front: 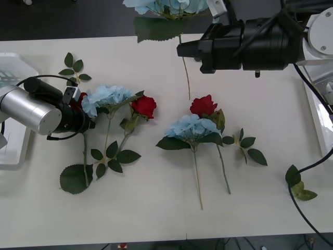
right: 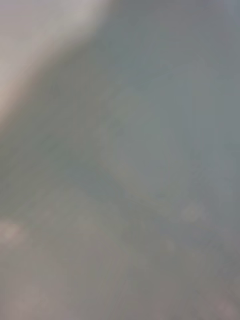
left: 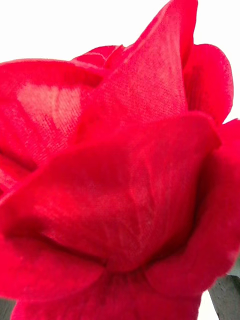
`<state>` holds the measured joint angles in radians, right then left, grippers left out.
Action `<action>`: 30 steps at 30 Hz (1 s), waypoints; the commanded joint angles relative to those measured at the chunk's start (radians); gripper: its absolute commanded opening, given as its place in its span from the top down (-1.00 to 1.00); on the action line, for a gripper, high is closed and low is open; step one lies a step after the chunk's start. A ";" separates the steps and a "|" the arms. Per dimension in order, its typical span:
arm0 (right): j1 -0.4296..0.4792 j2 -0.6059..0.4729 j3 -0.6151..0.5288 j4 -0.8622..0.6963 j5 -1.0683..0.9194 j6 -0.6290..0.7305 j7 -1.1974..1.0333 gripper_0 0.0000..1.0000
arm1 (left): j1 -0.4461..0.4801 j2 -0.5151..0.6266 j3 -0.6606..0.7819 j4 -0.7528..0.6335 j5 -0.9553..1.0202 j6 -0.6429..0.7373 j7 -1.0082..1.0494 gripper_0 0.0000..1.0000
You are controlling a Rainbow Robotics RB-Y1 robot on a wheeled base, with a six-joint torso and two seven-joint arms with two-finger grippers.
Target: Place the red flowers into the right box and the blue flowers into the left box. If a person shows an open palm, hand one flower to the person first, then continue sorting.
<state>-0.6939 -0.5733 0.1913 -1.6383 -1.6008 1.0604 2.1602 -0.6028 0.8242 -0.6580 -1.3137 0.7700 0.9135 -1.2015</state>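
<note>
My right gripper (front: pixel 181 50) hangs high over the table's far side, shut on a blue flower (front: pixel 165 6) whose stem dangles below; a pale blur of it fills the right wrist view. My left gripper (front: pixel 79 104) is low on the table at the left, open around the stem of a red flower (left: pixel 120 190) just below its bloom, which is mostly hidden in the front view. Beside it lie a blue flower (front: pixel 106 98) and a red flower (front: pixel 144 106). At the centre lie another red flower (front: pixel 204 105) and blue flower (front: pixel 191 127). The left box (front: pixel 11 156) is behind my left arm. The right box (front: pixel 316 117) shows its rim.
Loose leaf sprigs lie at the back left (front: pixel 73 66), right of centre (front: pixel 248 147) and by the right edge (front: pixel 297 188). A black cable (front: pixel 304 211) loops over the table's front right corner. The front strip of the table is bare.
</note>
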 commanded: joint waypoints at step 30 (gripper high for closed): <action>-0.058 0.073 0.189 -0.037 -0.087 -0.191 -0.132 1.00 | 0.657 0.075 0.554 -0.970 0.350 -0.205 -0.049 -1.00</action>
<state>-0.7022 -0.5194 0.3730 -1.6386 -1.6749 0.8782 2.0614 0.0942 0.9463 -0.0654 -2.2525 1.0872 0.7624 -1.2018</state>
